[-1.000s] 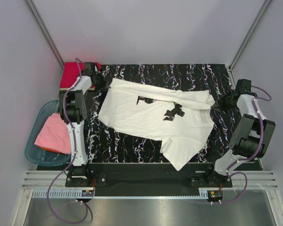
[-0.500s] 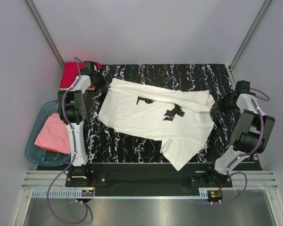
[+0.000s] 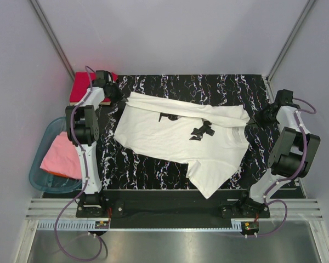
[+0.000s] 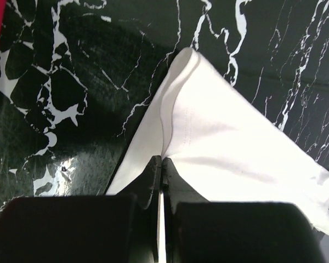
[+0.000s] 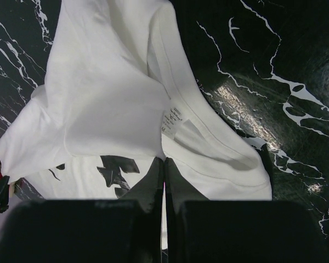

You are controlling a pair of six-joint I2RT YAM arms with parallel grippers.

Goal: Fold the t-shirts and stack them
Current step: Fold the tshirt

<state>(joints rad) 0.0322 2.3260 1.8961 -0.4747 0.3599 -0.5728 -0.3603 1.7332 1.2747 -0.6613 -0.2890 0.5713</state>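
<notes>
A white t-shirt point(image 3: 175, 137) with a black print lies spread across the black white-streaked mat point(image 3: 208, 85). My left gripper point(image 3: 119, 96) is shut on the shirt's far left corner; in the left wrist view the jaws point(image 4: 162, 160) pinch a fold of white cloth point(image 4: 219, 142). My right gripper point(image 3: 251, 124) is shut on the shirt's right end, with its jaws point(image 5: 164, 160) clamped on cloth point(image 5: 109, 93) beside the neck label. A red t-shirt point(image 3: 82, 87) lies folded at the back left. A pink t-shirt point(image 3: 63, 156) rests in the teal tub point(image 3: 41, 178).
The tub stands off the mat's left edge, beside the left arm. Grey walls close in the back and both sides. A metal rail runs along the near edge in front of the arm bases.
Both wrists have shifted slightly outward, the left toward the back left and the right toward the right, holding the white shirt's upper edge taut. Both grips are unchanged.
</notes>
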